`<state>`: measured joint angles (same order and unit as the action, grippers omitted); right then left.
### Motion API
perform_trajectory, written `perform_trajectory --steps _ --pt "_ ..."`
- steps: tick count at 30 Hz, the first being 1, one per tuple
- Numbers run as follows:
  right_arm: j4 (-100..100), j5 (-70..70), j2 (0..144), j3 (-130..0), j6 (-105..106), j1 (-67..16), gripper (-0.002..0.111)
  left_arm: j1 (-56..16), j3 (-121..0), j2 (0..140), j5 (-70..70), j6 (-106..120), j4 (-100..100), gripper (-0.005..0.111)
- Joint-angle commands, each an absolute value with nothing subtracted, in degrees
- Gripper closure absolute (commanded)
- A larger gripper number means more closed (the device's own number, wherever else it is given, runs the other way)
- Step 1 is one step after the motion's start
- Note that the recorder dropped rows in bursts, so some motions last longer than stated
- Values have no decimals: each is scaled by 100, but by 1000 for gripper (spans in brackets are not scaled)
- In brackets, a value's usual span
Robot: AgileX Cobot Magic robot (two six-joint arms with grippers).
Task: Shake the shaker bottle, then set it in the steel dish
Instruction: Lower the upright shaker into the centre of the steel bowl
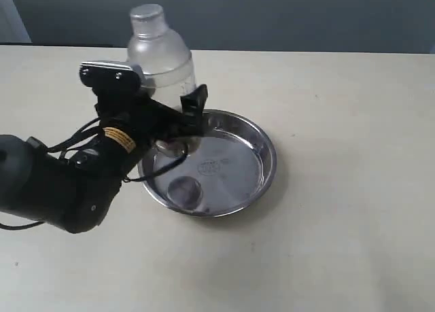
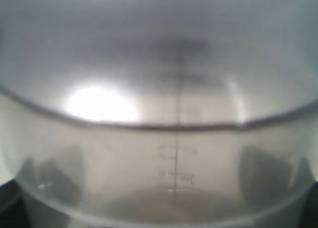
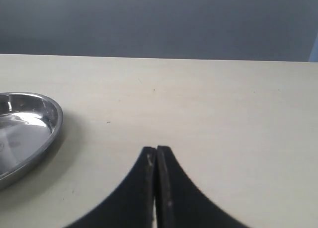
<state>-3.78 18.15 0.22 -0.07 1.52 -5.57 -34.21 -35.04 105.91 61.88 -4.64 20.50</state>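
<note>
Lab-like bench: bare beige tabletop, grey wall.

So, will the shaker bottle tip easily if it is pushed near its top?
Probably yes: the shaker bottle is tall and narrow beside the wide steel dish, so a high push may tip it. It looks light: clear plastic, mostly empty. Its smooth wall could be slippery.
</note>
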Motion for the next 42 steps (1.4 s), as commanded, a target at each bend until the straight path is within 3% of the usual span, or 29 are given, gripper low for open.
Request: perform_trajectory --steps 1,4,6,7,8,9,13,19,42 --pt "-371 1744 0 0 149 -578 109 -3499 -3494 10666 6514 -1191 2401 106" --pt "-371 1744 0 0 149 -578 109 -3516 -3512 10625 6270 405 -261 107" --pt "-371 1744 0 0 149 -578 109 -3516 -3512 10658 6298 -1301 3713 107" --pt "-371 1744 0 0 149 -578 109 -3516 -3448 10662 6527 -1187 2898 106" --pt "-371 1744 0 0 149 -578 109 -3516 -3422 10601 6563 -77 254 106" --pt "-371 1744 0 0 149 -578 109 -3529 -3491 10570 6464 323 -438 107" --pt "-371 1744 0 0 149 -578 109 -3535 -3634 10638 6388 -791 1786 107" --pt "-371 1744 0 0 149 -578 109 -3444 -3634 10739 6531 -102 292 106" --pt "-371 1744 0 0 149 -578 109 -3438 -3977 11996 6996 -369 1058 106"
